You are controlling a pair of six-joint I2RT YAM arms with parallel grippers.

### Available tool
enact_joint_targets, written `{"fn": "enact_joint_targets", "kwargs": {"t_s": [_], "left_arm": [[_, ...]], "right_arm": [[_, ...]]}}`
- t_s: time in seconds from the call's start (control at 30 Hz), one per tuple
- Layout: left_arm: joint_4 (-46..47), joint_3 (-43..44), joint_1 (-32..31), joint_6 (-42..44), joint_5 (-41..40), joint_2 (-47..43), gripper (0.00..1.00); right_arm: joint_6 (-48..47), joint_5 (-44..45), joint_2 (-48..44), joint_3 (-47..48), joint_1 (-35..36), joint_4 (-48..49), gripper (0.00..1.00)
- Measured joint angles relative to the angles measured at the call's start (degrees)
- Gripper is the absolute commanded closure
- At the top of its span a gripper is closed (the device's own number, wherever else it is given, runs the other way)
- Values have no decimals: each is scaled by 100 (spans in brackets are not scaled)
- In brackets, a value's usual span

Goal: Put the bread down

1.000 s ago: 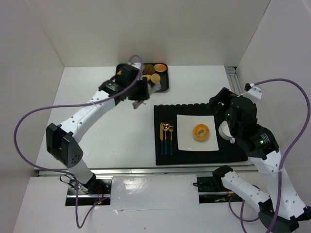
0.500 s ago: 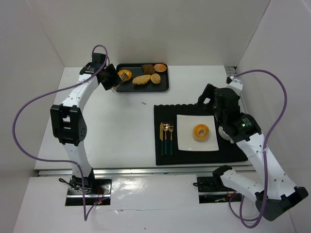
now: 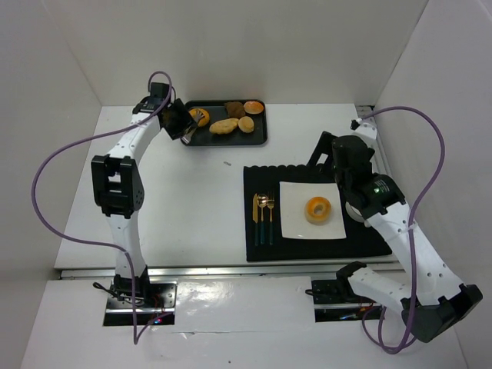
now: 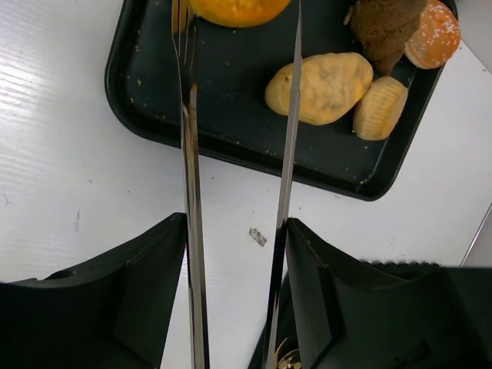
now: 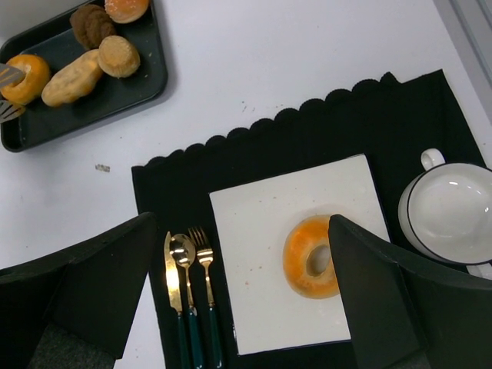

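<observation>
Left hand [image 4: 237, 46] has edged onto tray [image 4: 231, 146], open.

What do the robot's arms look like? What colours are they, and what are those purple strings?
Both arms are white tubes with chunky black blocks at the joints. The left arm and right arm each trail a long looping purple cable. The right arm shows a tiny green light. The left gripper has black fingers carrying long thin silver tongs; the right gripper has wide black fingers.
</observation>
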Motion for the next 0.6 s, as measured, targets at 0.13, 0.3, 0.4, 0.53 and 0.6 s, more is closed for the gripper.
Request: {"fn": "enact_joint_targets", "kwargs": {"t_s": [0.13, 0.3, 0.4, 0.53, 0.6], "left_arm": [[24, 87, 31, -125, -2, 243, 34], [33, 76, 66, -262, 20, 352, 34], [136, 26, 81, -295, 22, 348, 35], [146, 31, 144, -310, 96, 352, 46], [122, 101, 184, -321, 149, 365, 59]], "right_arm": [[-13, 0, 44, 0, 0, 7, 1], [-15, 0, 179, -7, 0, 9, 1], [-15, 0, 184, -20, 0, 15, 1], [-15, 0, 195, -24, 0, 28, 1], [-15, 0, 203, -24, 0, 31, 1]]}}
